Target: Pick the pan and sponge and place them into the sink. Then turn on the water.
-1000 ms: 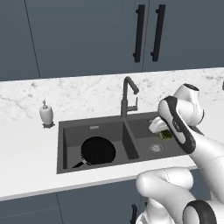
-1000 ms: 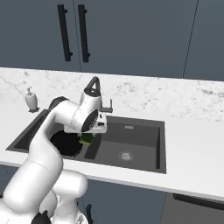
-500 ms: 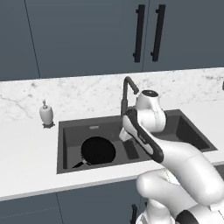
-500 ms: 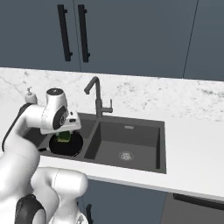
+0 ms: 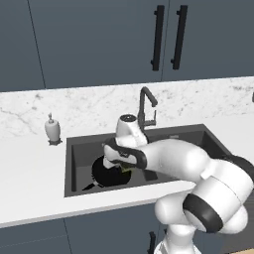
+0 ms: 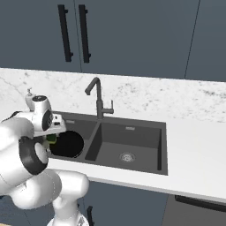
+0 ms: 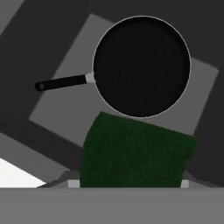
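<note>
The gripper [image 5: 125,167] is pinching the sponge [image 7: 133,151] between its jaws and is holding it over the left basin of the sink [image 5: 74,149], above the pan [image 7: 141,66] lying on the basin floor. The sponge is likely behaving as a light, soft block that is squashing a little under the jaws, so a hold across its flat sides seems right. In the hand view it is showing its dark green, rough face; a yellow-green edge is peeking out beneath the hand in the base views.

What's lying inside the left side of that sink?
The black pan lies flat in the sink, handle out sideways. The gripper holds the sponge above it. That basin's drain is hidden, presumably under the pan.
</note>
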